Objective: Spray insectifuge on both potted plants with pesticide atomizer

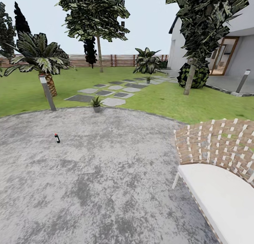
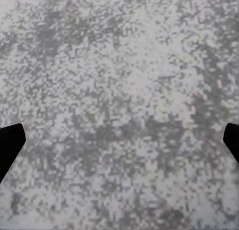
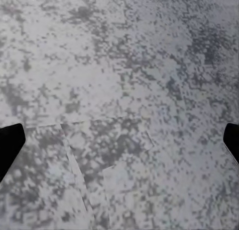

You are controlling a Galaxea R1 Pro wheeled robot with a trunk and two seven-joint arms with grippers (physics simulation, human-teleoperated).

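Note:
The pesticide atomizer [image 1: 56, 138] stands upright on the round grey paved patch [image 1: 98, 173], left of the middle in the head view; it is a slim dark bottle with a red top. One potted plant [image 1: 96, 103] sits at the far rim of the patch, where the stepping stones begin. A second potted plant [image 1: 148, 79] stands farther back along the stones. In the left wrist view my left gripper [image 2: 119, 145] is open over bare paving, its dark fingertips [image 2: 10, 142] at the frame's sides. My right gripper [image 3: 119, 145] is likewise open above paving, fingertips [image 3: 10, 142] wide apart.
A woven-backed bench with a white seat [image 1: 218, 180] stands close on the right. A short lamp post [image 1: 47, 93] and a palm [image 1: 40, 57] rise at the patch's left rim. Trees [image 1: 192, 42], a big leafy bush [image 1: 147, 61], a wooden fence [image 1: 116, 60] and a house [image 1: 225, 49] lie beyond the lawn.

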